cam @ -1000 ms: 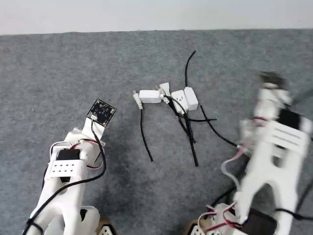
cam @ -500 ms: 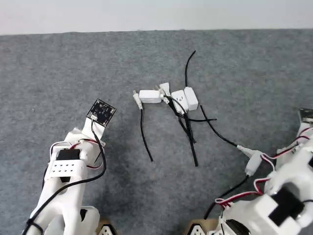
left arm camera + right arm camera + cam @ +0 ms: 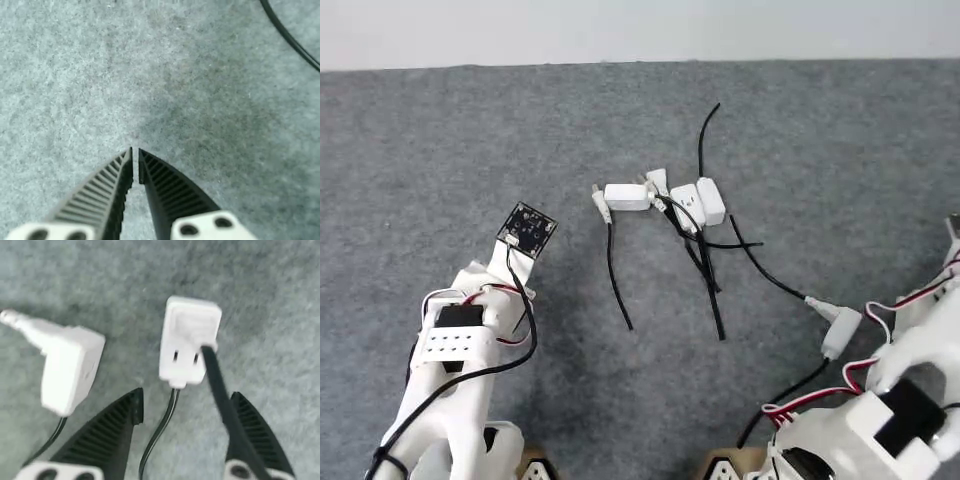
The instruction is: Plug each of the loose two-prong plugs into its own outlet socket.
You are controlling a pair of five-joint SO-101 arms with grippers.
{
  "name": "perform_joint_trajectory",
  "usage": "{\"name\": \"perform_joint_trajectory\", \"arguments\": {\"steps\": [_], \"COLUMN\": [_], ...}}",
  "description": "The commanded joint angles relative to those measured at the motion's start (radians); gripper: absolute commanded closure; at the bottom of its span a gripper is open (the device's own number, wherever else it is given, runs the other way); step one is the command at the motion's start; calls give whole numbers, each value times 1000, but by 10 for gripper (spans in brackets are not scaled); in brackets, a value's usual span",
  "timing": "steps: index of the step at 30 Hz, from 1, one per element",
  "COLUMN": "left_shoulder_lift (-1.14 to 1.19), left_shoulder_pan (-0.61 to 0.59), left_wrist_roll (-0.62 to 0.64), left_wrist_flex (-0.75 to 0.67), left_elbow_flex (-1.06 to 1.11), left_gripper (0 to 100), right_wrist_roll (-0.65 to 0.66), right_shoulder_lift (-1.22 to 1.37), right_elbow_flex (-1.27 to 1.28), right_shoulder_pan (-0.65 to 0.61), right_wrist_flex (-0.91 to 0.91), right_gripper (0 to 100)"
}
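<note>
Left gripper (image 3: 135,152) is pinched nearly closed, empty, over grey carpet (image 3: 210,90). Right gripper (image 3: 186,399) is spread wide, with a white socket (image 3: 190,342) just ahead of its gap and a plug (image 3: 70,367) beside it.

Mid-way across the grey carpet (image 3: 470,130) lie a flat rectangular white plastic block (image 3: 627,197) with a small white plug (image 3: 601,204) touching its left end, a second small white plug (image 3: 657,181) just beside it, and two white outlet sockets (image 3: 687,207) side by side, all trailing thin black cords (image 3: 616,275).
</note>
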Motion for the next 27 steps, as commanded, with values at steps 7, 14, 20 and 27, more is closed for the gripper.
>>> {"name": "perform_joint_trajectory", "arguments": {"steps": [7,14,20,27], "left_shoulder_lift": [-18,-15,-14,247], "left_shoulder_pan": [26,193,351,402], "left_wrist_roll": [255,606,818,977], "left_wrist_flex": [-15,104,120,120], "left_elbow_flex": [-39,-179,-308,-538], "left_gripper": [987,987,987,987], "right_wrist_roll": [-121,-203,-269,-384], "right_shoulder_lift": [-12,-19,-93,-205], "right_elbow_flex": [-132,-61,218,502], "right_shoulder_pan": [-10,-102,-323,-627], "right_wrist_flex": [200,236,56,-226], "right_gripper": [993,990,990,990]}}
